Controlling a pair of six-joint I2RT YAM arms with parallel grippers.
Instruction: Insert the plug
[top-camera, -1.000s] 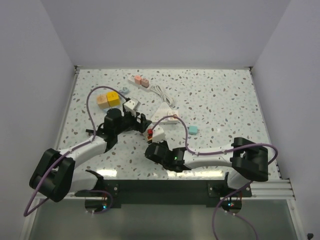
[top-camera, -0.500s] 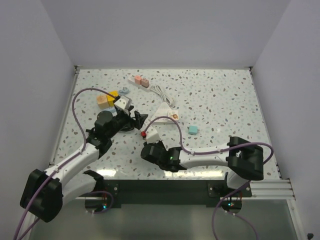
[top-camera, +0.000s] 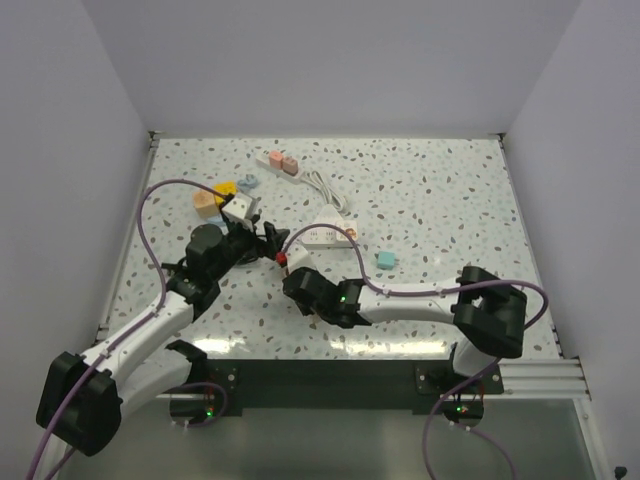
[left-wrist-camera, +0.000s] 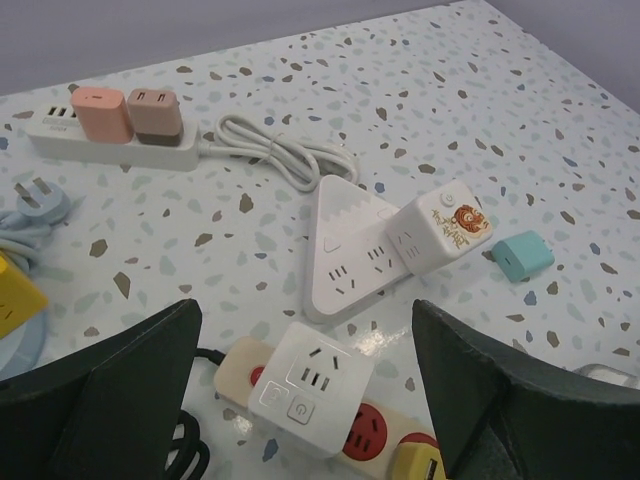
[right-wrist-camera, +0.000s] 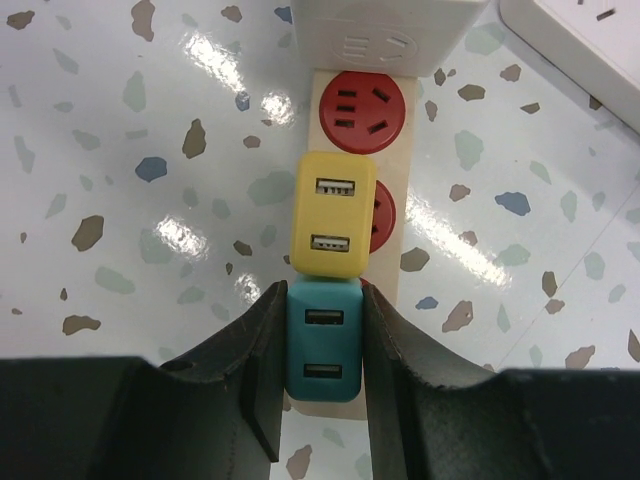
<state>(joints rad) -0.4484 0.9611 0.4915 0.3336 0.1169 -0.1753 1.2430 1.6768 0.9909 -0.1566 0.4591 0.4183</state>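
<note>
**A:** What does the right gripper (right-wrist-camera: 322, 300) have?

**B:** Its jaws are pinched tight on the teal plug (right-wrist-camera: 322, 345). One finger presses each flank, and the plug's two USB ports face the wrist camera.

**A:** Where does that plug sit?

**B:** It is on the cream strip (right-wrist-camera: 395, 170), at 6 o'clock of the yellow plug (right-wrist-camera: 334, 215), and the two are touching. I cannot tell how deep its pins have gone.

**A:** What else is on the strip?

**B:** A bare red socket (right-wrist-camera: 364, 110) is at 12 o'clock of the yellow plug. The white cube (right-wrist-camera: 385, 25) is plugged in just beyond that.

**A:** And the left gripper (left-wrist-camera: 305, 325)?

**B:** It is spread wide and holds nothing. Its two fingers are high above the table, framing the cube end of the strip in the wrist view, touching nothing.

**A:** What lies further out in the left wrist view?

**B:** The triangle strip (left-wrist-camera: 345, 250) is at 12 o'clock of the white cube. A printed cube (left-wrist-camera: 440, 228) is plugged into it on its 3 o'clock side. A loose plug (left-wrist-camera: 523, 255) lies on the table (left-wrist-camera: 560, 140) further along at 3 o'clock, apart from everything. A long strip (left-wrist-camera: 110, 152) sits at 10 o'clock with a pink plug (left-wrist-camera: 100, 112) and a brown plug (left-wrist-camera: 155, 112) side by side. Its cable (left-wrist-camera: 280, 155) is looped towards the triangle.
</note>
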